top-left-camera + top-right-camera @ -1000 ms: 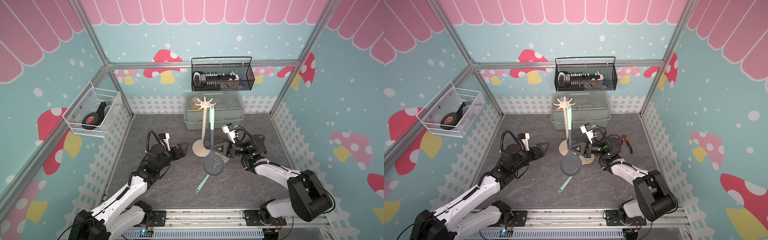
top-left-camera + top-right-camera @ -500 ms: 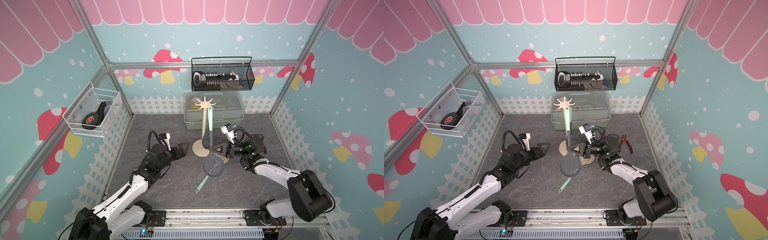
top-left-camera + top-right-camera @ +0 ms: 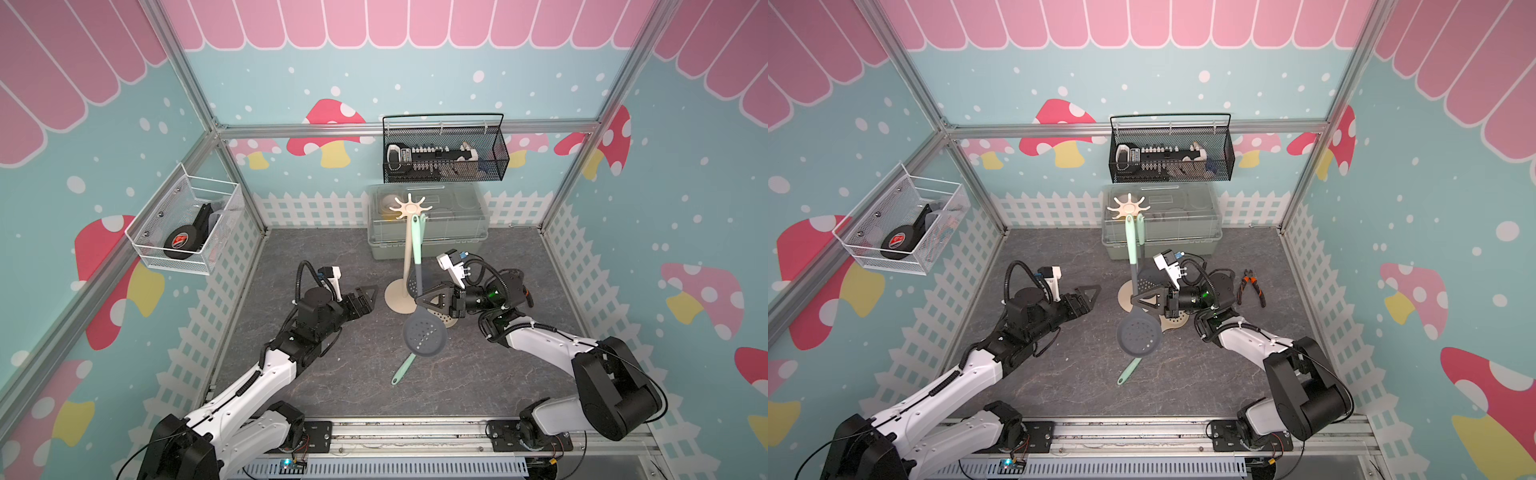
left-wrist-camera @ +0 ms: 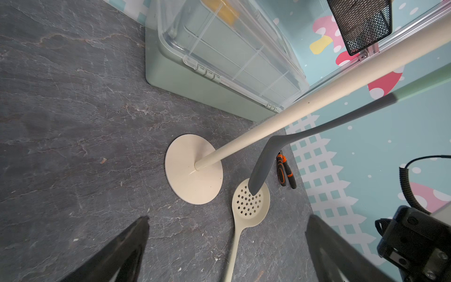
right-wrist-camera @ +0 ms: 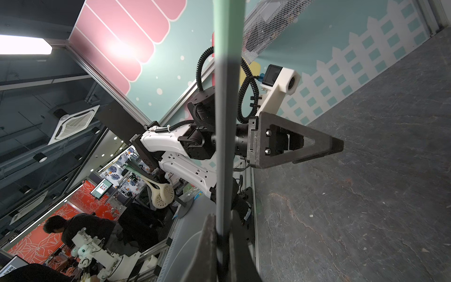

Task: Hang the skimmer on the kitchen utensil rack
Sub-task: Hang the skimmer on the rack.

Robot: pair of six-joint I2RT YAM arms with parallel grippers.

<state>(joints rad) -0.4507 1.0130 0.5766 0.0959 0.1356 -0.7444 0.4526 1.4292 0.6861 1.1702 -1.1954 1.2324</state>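
The skimmer (image 3: 424,336) (image 3: 1139,334) has a round grey perforated head and a green handle (image 5: 227,73). My right gripper (image 3: 419,300) (image 3: 1133,300) (image 5: 222,214) is shut on its grey neck and holds it off the table, head low. The handle tip reaches up to the top disc (image 3: 411,206) of the kitchen utensil rack (image 3: 406,253) (image 3: 1124,300) (image 4: 192,171). I cannot tell whether it sits on a hook. My left gripper (image 3: 370,296) (image 3: 1094,293) (image 4: 227,217) hovers open and empty to the left of the rack's base.
A grey slotted turner (image 3: 412,282) (image 4: 261,168) hangs from the rack. A cream perforated spoon (image 4: 251,202) (image 3: 1177,323) and pliers (image 3: 1250,286) lie right of the base. A clear-lidded box (image 3: 457,232) stands behind. A black wire basket (image 3: 444,153) and a white one (image 3: 187,224) hang on the walls.
My right gripper has shifted a little left toward the rack pole with the skimmer. The handle tip has moved in under the top disc. The left arm has barely moved.
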